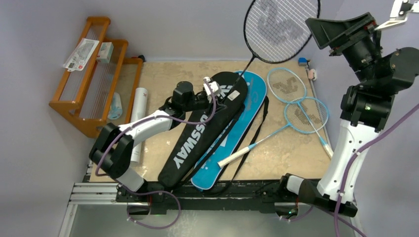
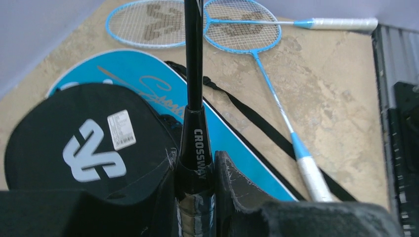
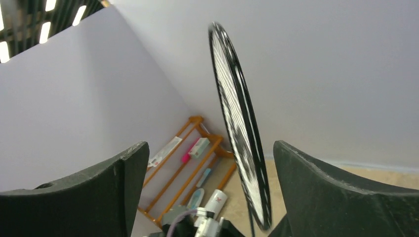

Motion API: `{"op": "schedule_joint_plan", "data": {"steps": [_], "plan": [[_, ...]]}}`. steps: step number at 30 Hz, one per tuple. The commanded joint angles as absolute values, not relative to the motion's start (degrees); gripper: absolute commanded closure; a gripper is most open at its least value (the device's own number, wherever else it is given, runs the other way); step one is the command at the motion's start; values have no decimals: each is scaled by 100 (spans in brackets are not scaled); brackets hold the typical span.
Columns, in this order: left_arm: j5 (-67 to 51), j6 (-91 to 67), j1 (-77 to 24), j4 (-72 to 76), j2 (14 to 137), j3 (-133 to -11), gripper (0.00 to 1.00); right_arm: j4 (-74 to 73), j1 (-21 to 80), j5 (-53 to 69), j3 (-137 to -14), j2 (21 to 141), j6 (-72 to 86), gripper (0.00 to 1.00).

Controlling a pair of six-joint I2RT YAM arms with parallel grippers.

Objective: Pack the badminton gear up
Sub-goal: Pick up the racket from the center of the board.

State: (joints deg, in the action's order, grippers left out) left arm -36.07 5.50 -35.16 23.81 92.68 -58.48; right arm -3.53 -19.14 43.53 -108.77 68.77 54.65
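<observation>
Left gripper [image 1: 211, 89] clamps the black racket [image 1: 281, 27] by its handle cone, just above the black CROSSWAY cover [image 1: 195, 138]. The racket's long axis climbs away toward the raised right gripper [image 3: 210, 148], whose fingers stand wide apart around the head without touching it.

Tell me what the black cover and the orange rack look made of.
Black cover: probably woven synthetic fabric, going by its matte surface and printed white lettering. Orange rack: apparently wood, with a smooth orange-brown varnish on straight rails and thin slats.
</observation>
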Motion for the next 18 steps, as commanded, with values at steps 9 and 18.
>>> {"op": "schedule_joint_plan", "data": {"steps": [9, 18], "plan": [[-2702, -1552, -3519, 460, 7936, -5644, 100, 266, -1907, 3728, -8344, 6331, 5379, 5], [-2186, -2205, -3720, 9, 7837, -5499, 100, 362, -465, 3078, -6256, 6095, 5266, 15]]}}
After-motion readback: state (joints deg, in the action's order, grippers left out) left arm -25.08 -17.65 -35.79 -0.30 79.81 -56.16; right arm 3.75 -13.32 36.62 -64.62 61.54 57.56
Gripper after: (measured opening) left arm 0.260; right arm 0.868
